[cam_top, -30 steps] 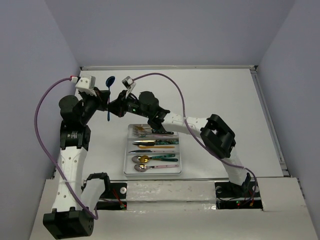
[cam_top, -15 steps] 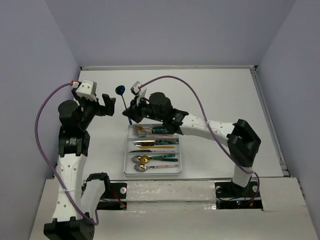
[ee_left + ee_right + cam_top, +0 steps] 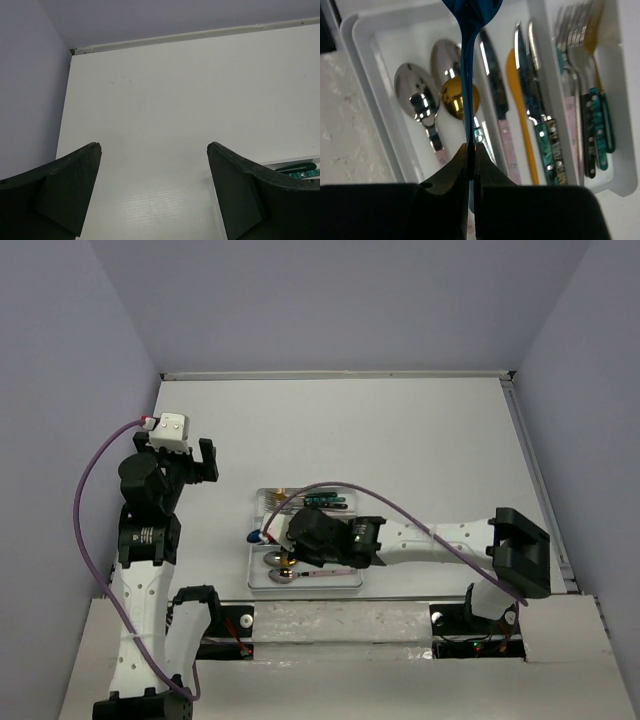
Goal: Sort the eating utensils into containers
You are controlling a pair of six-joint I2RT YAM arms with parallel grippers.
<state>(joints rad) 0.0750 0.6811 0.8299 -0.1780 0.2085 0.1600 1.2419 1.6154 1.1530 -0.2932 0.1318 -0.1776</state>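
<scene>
A blue spoon (image 3: 468, 85) hangs in my right gripper (image 3: 472, 150), whose jaws are shut on its thin handle. It hovers over the spoon compartment of the white tray (image 3: 362, 75), above two silver spoons (image 3: 415, 97) and a gold spoon (image 3: 456, 100). Knives (image 3: 535, 110) fill the middle compartment and forks (image 3: 575, 40) the far one. From above, the right gripper (image 3: 276, 536) holds the blue spoon (image 3: 256, 536) over the tray's (image 3: 300, 587) left end. My left gripper (image 3: 210, 461) stands open and empty to the tray's back left, and its fingers (image 3: 70, 185) frame bare table.
The tray's corner (image 3: 295, 167), with green handles in it, shows at the left wrist view's lower right. A purple cable (image 3: 400, 510) arcs over the right arm. Raised walls (image 3: 330, 374) bound the table at the back and both sides.
The left gripper opened and let go of the blue spoon. The right arm carried the spoon from the back of the table towards me, over the tray.
</scene>
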